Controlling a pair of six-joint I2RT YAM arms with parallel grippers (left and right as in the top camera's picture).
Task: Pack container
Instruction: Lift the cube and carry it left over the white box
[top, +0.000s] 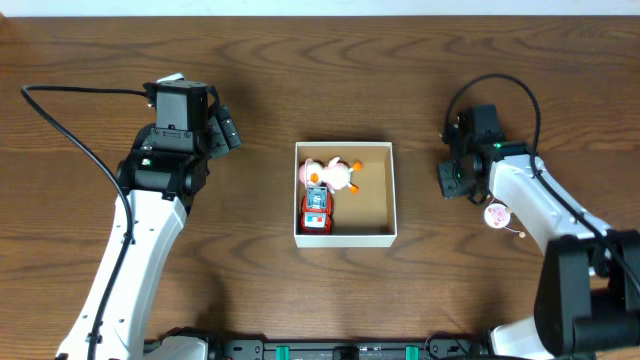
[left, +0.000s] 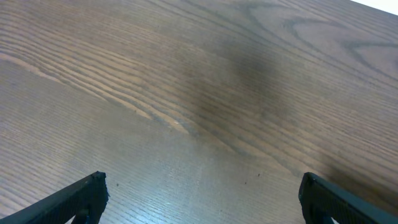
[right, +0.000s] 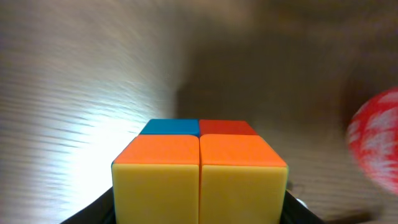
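Observation:
The container (top: 376, 200), a shallow square box with white walls and a brown floor, sits mid-table. Inside at its left lie a pink and white plush toy (top: 330, 174) and a red toy car (top: 316, 212). My right gripper (top: 452, 178) (right: 199, 214) is to the right of the box, shut on a small puzzle cube (right: 199, 168) with yellow, orange, blue and red faces. The cube fills the space between the black fingers. My left gripper (top: 226, 130) (left: 202, 190) hovers open over bare wood, left of the box, with nothing between its fingers.
A small red and white object (top: 497, 215) (right: 376, 146) lies on the table just right of my right gripper. Black cables arc behind both arms. The table is dark brown wood (left: 205, 93).

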